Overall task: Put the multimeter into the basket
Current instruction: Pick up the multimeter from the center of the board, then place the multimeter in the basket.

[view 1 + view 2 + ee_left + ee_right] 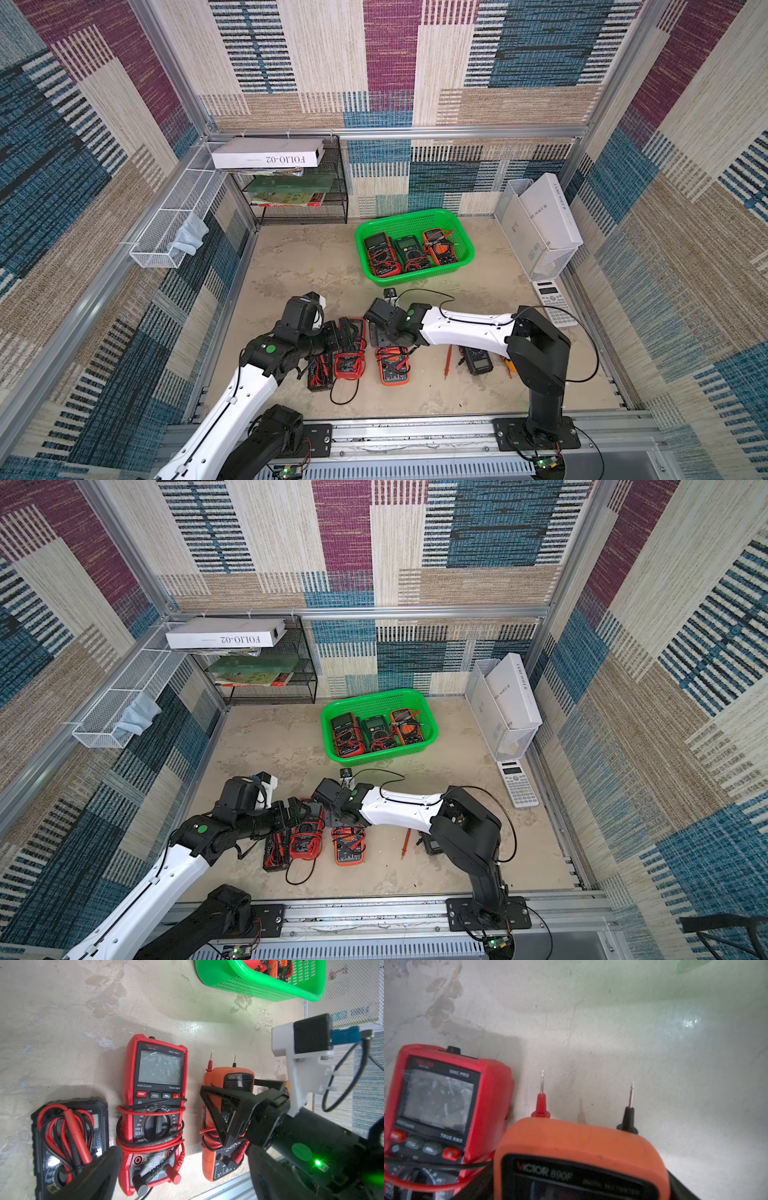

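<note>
Nearest on the desk (pixel 311 266) lie, abreast, a black meter (pixel 68 1136), a red meter (pixel 155 1105) marked "890C PRO", "TRUE RMS", and the orange meter (pixel 581 1147), "VICTOR 890F". The left gripper (pixel 184 1150) hangs open over the red meter; the right gripper (pixel 241 1095) clamps the orange meter. Well beyond, the basket (pixel 419 274) holds three others. Farthest, a box (pixel 268 153) reads "FOLIO-02".

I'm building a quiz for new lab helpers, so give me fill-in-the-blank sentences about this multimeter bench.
The green basket holds ___ multimeters.
The right gripper grips the orange multimeter, whose two probes are red and ___.
Between it and the black multimeter lies a ___ one.
Missing: three; black; red.
</note>
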### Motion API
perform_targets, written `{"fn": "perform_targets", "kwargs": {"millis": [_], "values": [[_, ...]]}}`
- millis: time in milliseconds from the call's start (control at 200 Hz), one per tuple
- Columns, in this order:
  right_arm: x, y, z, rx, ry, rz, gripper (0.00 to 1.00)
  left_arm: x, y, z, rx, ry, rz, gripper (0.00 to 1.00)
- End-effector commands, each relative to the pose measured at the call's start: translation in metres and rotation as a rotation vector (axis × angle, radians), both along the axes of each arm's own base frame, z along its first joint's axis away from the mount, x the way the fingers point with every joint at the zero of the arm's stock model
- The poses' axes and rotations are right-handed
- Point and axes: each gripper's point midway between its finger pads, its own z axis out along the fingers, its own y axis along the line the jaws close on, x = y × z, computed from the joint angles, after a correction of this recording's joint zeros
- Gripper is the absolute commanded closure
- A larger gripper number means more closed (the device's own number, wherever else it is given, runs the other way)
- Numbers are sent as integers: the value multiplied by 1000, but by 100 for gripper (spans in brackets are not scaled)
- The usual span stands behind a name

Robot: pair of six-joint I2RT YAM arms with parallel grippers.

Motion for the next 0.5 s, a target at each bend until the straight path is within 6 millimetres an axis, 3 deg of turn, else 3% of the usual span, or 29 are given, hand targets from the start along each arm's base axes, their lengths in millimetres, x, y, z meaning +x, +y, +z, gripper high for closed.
{"fn": "perform_targets", "kwargs": {"millis": [0,381,396,496], "values": [[7,0,12,13,-40,5,28,-2,-6,6,-14,-2,-41,0],[25,-5,55,63,-100,47,28,13,-12,23,-27,-43,-58,0],[35,-12,57,65,-104,24,28,14,-13,24,-28,-47,-56,0],[46,-16,74,75,-131,26,28,20,-15,27,-33,-63,-53,0]]}}
